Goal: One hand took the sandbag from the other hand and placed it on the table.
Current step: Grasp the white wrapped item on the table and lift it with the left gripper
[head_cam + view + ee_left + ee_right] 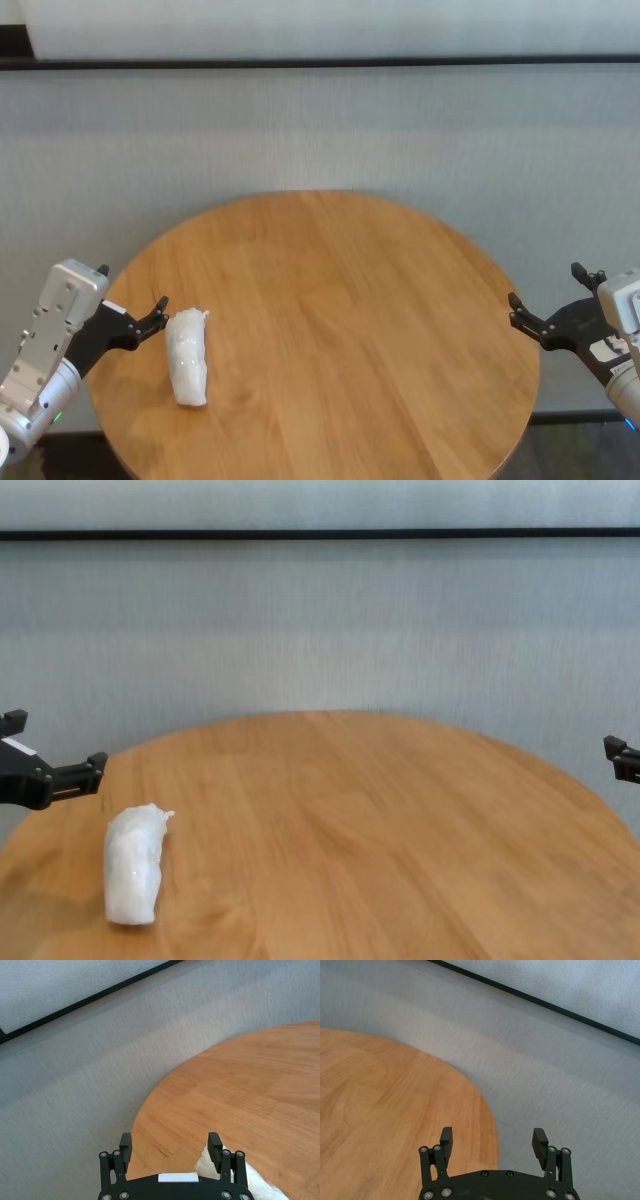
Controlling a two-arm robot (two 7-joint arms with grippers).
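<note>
The white crinkly sandbag (187,357) lies on the round wooden table (340,330) near its left edge, twisted end pointing away from me. My left gripper (132,290), with a small white sticker on its body, is open and empty just left of the sandbag, apart from it. In the left wrist view the sandbag (260,1185) shows beside one finger of that gripper (170,1142). My right gripper (547,290), with a white printed label, is open and empty off the table's right edge. In the chest view the sandbag (135,865) lies at the lower left.
A grey textured wall with a black strip (320,62) stands behind the table. The table's wood (380,820) is bare from the middle to the right edge. The right wrist view shows the open right gripper (492,1137) over the table's rim (485,1110).
</note>
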